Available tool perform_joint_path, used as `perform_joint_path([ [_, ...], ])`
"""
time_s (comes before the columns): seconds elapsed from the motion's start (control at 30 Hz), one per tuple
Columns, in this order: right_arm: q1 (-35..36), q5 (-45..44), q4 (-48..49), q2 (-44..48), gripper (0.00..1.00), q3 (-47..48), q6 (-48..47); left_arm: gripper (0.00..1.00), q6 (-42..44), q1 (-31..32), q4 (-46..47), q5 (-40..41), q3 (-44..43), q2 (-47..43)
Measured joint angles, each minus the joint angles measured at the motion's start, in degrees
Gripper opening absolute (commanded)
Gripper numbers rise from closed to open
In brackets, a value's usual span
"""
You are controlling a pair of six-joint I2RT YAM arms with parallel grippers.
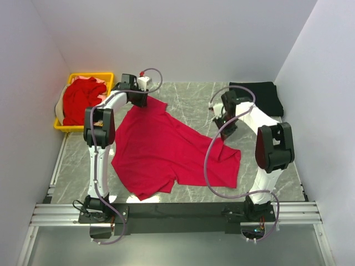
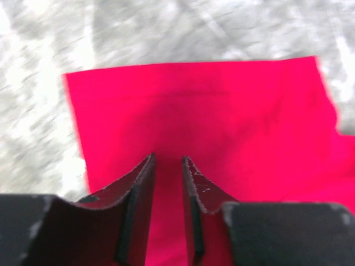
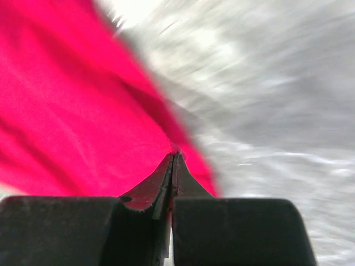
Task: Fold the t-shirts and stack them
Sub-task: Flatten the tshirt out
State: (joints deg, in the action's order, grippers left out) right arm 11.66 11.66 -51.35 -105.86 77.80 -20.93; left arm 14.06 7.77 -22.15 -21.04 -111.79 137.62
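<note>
Two grippers at upper edge of red t-shirt (image 1: 166, 149), spread mid-frame, long axis upper left to lower right. Right gripper (image 3: 173, 156) pinches cloth edge. Left gripper (image 2: 168, 162) sits slightly parted over upper-left corner; you likely clamp there next.

No text, label, brand or number can be read anywhere: the red shirt (image 1: 166, 149), the far-right black shirt (image 1: 260, 95) and the far-left basket (image 1: 91, 74) show none. Both wrist views are blurred.

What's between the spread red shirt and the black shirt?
Top view: the right hand, pinching the red shirt's edge, then bare table before the black shirt.
</note>
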Motion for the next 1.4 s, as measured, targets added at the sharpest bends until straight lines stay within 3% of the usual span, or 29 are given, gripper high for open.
perform_joint_path([
  [0.2,-2.1,-10.2,6.0,-0.6,0.0,8.0,-2.2,0.25,-0.3,-2.8,-0.2,3.0,0.0,0.0],
  [0.37,-2.9,-16.9,13.1,-7.0,0.0,15.3,-4.2,0.23,-0.3,-6.4,0.2,5.4,1.7,-1.1],
  [0.67,-2.3,-21.5,18.6,-21.7,0.0,27.6,-5.8,0.26,-0.9,-8.9,0.4,6.8,3.6,-2.5],
  [0.97,-1.6,-29.5,28.4,-27.8,0.0,34.4,-7.4,0.26,-1.8,-8.9,0.3,6.9,3.4,-2.5],
  [1.23,-1.4,-33.7,31.4,-34.8,0.0,42.3,-10.4,0.29,-1.9,-9.0,0.5,7.4,0.7,-1.0],
  [1.33,-1.4,-34.8,31.2,-36.2,0.16,42.3,-11.5,0.29,-2.0,-9.0,0.4,7.5,-1.2,0.2],
  [1.37,-1.4,-34.9,31.2,-36.6,0.3,42.3,-11.7,0.29,-2.0,-9.0,0.3,7.5,-2.0,0.7],
  [1.4,-1.4,-35.2,31.1,-37.0,0.36,42.3,-11.8,0.3,-2.3,-9.1,0.4,7.4,-2.5,1.0],
])
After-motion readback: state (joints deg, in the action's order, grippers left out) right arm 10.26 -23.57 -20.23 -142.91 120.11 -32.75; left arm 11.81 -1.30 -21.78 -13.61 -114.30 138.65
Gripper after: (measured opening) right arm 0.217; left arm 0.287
